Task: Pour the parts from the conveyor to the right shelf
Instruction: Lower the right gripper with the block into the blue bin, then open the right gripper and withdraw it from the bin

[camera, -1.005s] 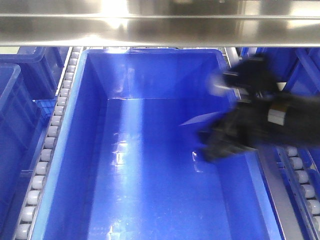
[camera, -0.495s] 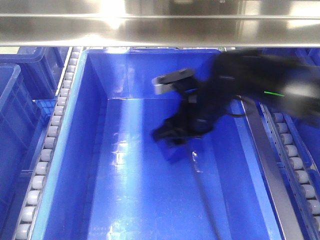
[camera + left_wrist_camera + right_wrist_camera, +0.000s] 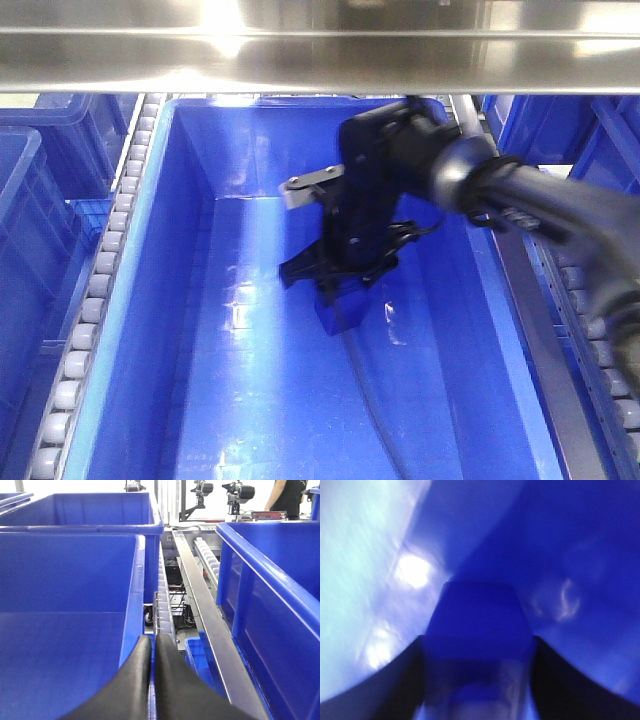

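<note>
One blue part (image 3: 340,312) sits between the fingers of the right gripper (image 3: 335,290), low inside the large blue bin (image 3: 150,300) on the right shelf (image 3: 320,60); the part stands on the bin floor, just below the black wrist. Left to right in the front view: neighbouring blue bin (image 3: 30,230), row of white rollers (image 3: 100,270), the large bin, the right arm (image 3: 520,200) entering from the right edge, more rollers (image 3: 600,350). Right wrist view, blurred: the part (image 3: 477,630) fills the gap between the two dark fingers (image 3: 395,680), clamped on both sides; a flat face points away from the camera toward the bin wall; long axis cannot be told. Left wrist view: left gripper (image 3: 152,645) with its fingers pressed together, nothing between them, hovering over the gap between two bins above the steel rail (image 3: 210,630); workshop equipment and a standing person (image 3: 290,495) behind.
</note>
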Controlling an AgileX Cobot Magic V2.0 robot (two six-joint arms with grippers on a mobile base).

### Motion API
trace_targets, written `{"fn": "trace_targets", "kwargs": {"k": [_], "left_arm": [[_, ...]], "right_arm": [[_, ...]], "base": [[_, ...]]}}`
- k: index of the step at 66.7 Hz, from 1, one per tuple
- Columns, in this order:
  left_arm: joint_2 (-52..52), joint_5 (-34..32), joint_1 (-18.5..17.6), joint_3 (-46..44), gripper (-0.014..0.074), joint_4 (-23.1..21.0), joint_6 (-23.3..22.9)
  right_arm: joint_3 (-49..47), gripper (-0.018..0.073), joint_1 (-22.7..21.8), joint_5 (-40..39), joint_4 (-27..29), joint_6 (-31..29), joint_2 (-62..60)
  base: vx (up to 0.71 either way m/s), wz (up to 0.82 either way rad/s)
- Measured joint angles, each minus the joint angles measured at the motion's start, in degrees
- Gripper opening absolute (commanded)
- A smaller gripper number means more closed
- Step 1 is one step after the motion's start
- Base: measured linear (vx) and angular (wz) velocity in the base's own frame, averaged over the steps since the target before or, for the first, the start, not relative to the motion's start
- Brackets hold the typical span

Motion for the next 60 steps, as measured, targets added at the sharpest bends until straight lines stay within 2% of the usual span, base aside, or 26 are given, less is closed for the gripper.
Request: {"fn": "trace_targets", "kwargs": {"k": [16, 31, 48, 60], "left_arm": [[0.0, 0.0, 0.0, 0.0, -0.0006, 0.0, 0.0], [0.0, 0.0, 0.0, 0.0, -0.0006, 0.0, 0.0], [0.0, 0.0, 0.0, 0.0, -0.0006, 0.0, 0.0], [0.0, 0.0, 0.0, 0.0, -0.0006, 0.0, 0.0]], "right_arm": [[-0.1, 0.0591, 0.0, -0.4, -2.6, 2.2, -1.0], [3.6, 0.0591, 0.0, -3.0, -4.1, 2.3, -7.5], [15.9, 0.0591, 0.0, -13.8, -4.3, 2.0, -17.9], [26.8, 0.0590, 0.0, -25.4, -4.4, 2.0, -25.7]], "base": [[0.00, 0.00], [0.00, 0.00], [0.00, 0.00], [0.00, 0.00]]}}
